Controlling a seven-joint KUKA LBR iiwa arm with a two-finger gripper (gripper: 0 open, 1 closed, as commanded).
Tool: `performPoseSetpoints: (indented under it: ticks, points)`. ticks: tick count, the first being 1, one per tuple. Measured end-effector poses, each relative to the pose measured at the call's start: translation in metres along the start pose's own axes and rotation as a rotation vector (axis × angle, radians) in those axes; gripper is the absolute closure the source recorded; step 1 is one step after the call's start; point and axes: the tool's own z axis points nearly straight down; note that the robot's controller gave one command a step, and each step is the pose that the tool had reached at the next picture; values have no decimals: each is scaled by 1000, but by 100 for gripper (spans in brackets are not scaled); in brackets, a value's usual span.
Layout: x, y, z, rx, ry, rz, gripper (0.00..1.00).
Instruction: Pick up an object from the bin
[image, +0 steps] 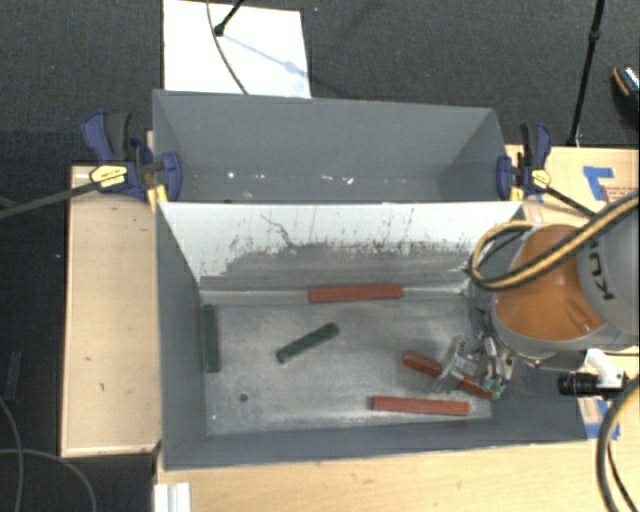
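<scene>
My gripper (462, 374) is low in the bin's right front part, under the arm's orange cover. Its fingers are down on a short red-brown stick (424, 364) that lies tilted there, with the stick's right end between them. Just in front lies a longer red-brown stick (420, 405), flat along the bin's front edge and close below the fingertips.
Another red-brown stick (355, 293) lies along the back edge of the floor. A dark green stick (307, 342) lies tilted near the middle, and a second dark green one (210, 338) runs along the left wall.
</scene>
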Motion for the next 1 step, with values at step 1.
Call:
performPoseSetpoints:
  ticks: [1]
  points:
    - [-2,1,-78,-3,-7,-7,100]
